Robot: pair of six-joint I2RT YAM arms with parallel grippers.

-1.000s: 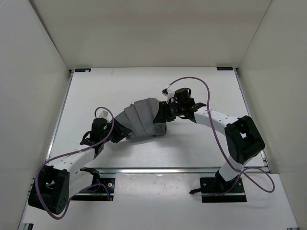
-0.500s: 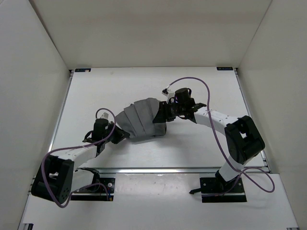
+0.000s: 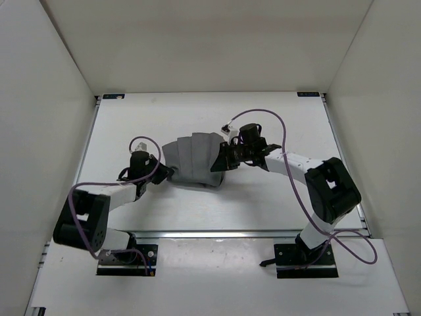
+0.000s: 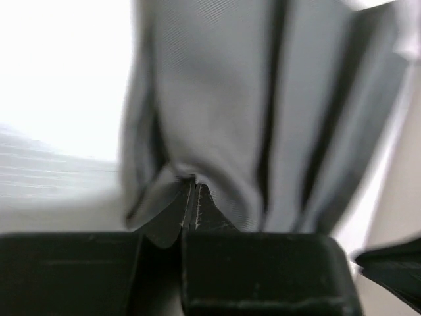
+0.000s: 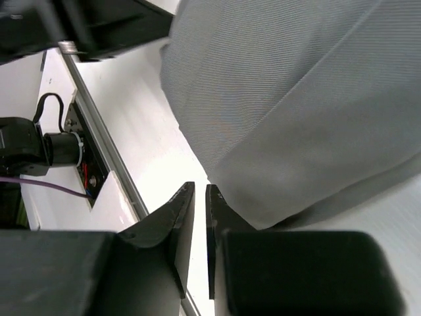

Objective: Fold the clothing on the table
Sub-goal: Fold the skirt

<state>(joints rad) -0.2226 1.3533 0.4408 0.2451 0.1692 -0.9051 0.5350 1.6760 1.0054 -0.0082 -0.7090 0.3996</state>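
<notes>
The clothing (image 3: 191,158), a dark grey pleated skirt, lies bunched in a fan on the white table (image 3: 276,118) between my two arms. My left gripper (image 3: 166,174) sits at its left edge. In the left wrist view that gripper (image 4: 192,181) is shut, with a gathered fold of the skirt (image 4: 217,99) pinched at the tips. My right gripper (image 3: 216,164) is at the skirt's right end. In the right wrist view its jaws (image 5: 200,187) stand a narrow slit apart with white table showing between them. The skirt (image 5: 296,99) lies against the outer side of the right finger.
A metal rail (image 3: 217,232) runs along the table's near edge, with the arm bases below it. White walls close in the left, right and far sides. Purple cables (image 3: 263,113) loop above both arms. The left arm's base motor (image 5: 26,148) shows in the right wrist view.
My left gripper closed on the skirt's left edge and moved away from the near edge. The skirt stayed in about the same place. My right jaws narrowed to a slit.
</notes>
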